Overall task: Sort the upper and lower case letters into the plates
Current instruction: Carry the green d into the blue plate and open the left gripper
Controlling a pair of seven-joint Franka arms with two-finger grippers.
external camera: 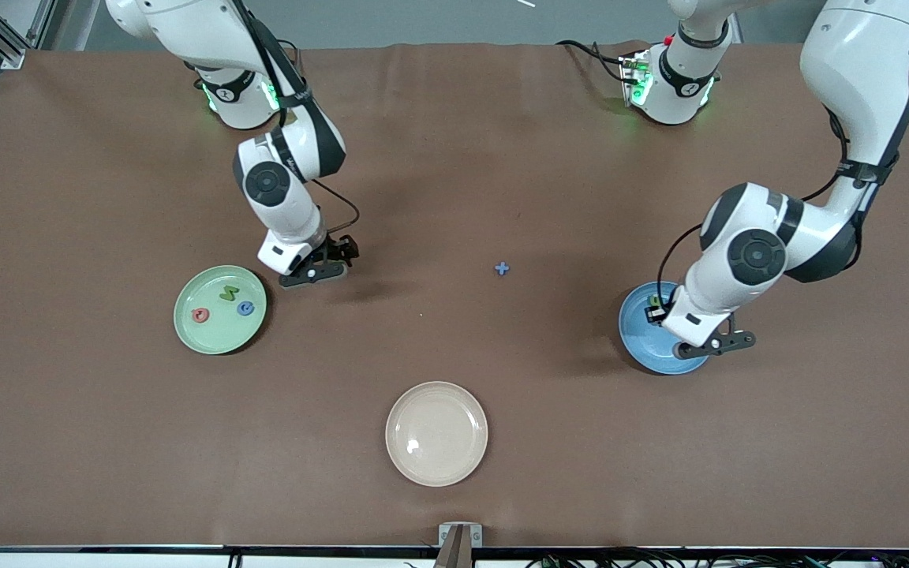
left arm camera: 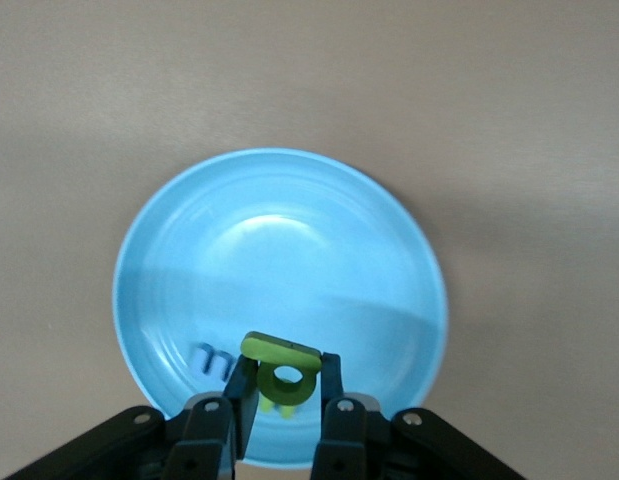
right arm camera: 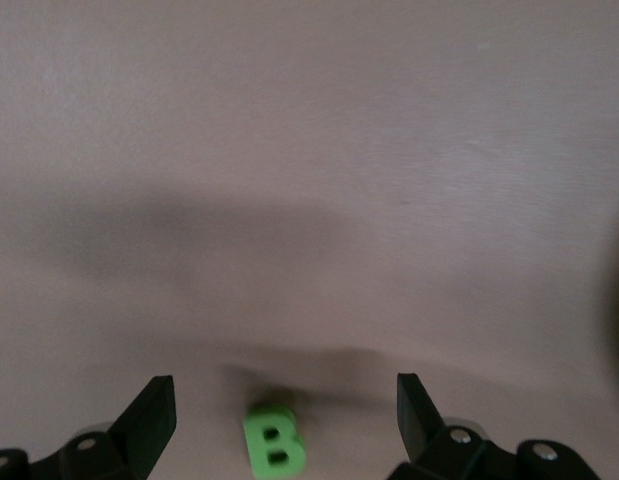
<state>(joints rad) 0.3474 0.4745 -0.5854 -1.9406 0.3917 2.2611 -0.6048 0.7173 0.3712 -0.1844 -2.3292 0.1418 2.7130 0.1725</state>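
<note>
My left tool (left arm camera: 281,400) pinches a green p (left arm camera: 284,372) over the blue plate (left arm camera: 279,250), where a blue m (left arm camera: 207,360) lies. My right tool (right arm camera: 286,420) gapes around the green B (right arm camera: 274,445) on the worktop (external camera: 454,158), beside the green plate (external camera: 186,335) holding three letters. The blue t (external camera: 502,269) waits mid-worktop, unsorted.

Glossy blue plate (left arm camera: 289,250), matt, perhaps cloth-like brown table (external camera: 581,442), smooth plastic-looking green B (right arm camera: 274,445).
</note>
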